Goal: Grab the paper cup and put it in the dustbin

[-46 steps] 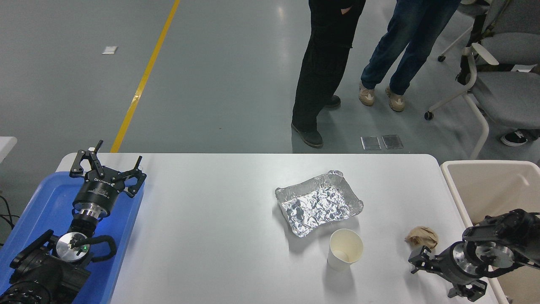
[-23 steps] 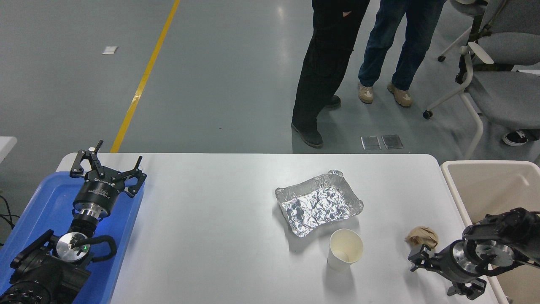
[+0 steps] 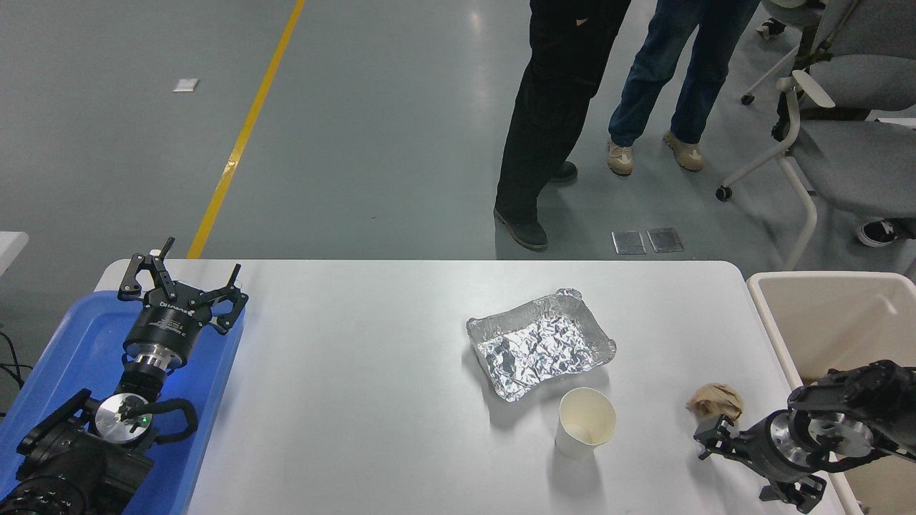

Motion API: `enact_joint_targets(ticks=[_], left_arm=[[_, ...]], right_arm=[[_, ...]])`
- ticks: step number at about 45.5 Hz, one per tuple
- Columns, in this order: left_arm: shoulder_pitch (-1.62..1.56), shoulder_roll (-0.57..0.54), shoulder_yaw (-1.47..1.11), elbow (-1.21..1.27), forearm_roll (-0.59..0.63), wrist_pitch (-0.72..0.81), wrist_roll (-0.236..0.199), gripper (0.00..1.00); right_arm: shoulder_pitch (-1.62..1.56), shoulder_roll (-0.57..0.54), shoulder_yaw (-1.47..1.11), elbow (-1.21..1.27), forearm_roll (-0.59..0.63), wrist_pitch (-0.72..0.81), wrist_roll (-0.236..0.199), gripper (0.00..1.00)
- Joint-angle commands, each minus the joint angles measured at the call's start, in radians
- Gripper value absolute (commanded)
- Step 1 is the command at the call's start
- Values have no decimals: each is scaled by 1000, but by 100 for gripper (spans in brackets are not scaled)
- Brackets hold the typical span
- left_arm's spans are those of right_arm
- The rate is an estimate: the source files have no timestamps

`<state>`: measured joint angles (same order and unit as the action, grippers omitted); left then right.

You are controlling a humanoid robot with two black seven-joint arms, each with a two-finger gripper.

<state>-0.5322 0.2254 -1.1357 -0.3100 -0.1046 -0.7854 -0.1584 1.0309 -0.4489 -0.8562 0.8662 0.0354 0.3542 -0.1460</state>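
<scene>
Standing untouched lower centre on tabletop (image 3: 358, 357): paper cup (image 3: 585, 423). Right tool (image 3: 744, 465) (splayed wide, empty) lower right, apart. Grasp, carry to dustbin (image 3: 769, 307) both pending.

One of each item on the counter, two arms, at least three people.

On the white counter (image 3: 372, 400) stand one paper cup (image 3: 585, 422), one crinkled silver foil tray (image 3: 541, 344) and one crumpled brown paper ball (image 3: 715, 400). One blue plastic tray (image 3: 54, 365) sits at the left edge and one beige dustbin (image 3: 834, 315) at the right edge. Two black grippers show: the left gripper (image 3: 182, 282) and the right gripper (image 3: 744, 461). Beyond the far side are at least three people, seen only as one pair of black trouser legs (image 3: 547, 121), one pair of blue jeans legs (image 3: 673, 79) and shoes by the chair. One grey office chair (image 3: 848, 136) is clear in view; two small metal floor plates (image 3: 647, 241) lie side by side, and one yellow floor line (image 3: 247, 129) runs across the floor.
</scene>
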Motion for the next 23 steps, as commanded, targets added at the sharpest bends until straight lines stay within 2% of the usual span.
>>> enact_joint_targets(ticks=[1, 14, 23], left_arm=[[0, 0, 1, 0, 0, 0, 0, 99], [0, 0, -1, 0, 0, 0, 0, 99], [0, 0, 1, 0, 0, 0, 0, 99]], right_arm=[[38, -21, -4, 7, -8, 98, -3, 100], [155, -96, -47, 69, -8, 181, -4, 100], [371, -83, -216, 224, -9, 181, -6, 100]])
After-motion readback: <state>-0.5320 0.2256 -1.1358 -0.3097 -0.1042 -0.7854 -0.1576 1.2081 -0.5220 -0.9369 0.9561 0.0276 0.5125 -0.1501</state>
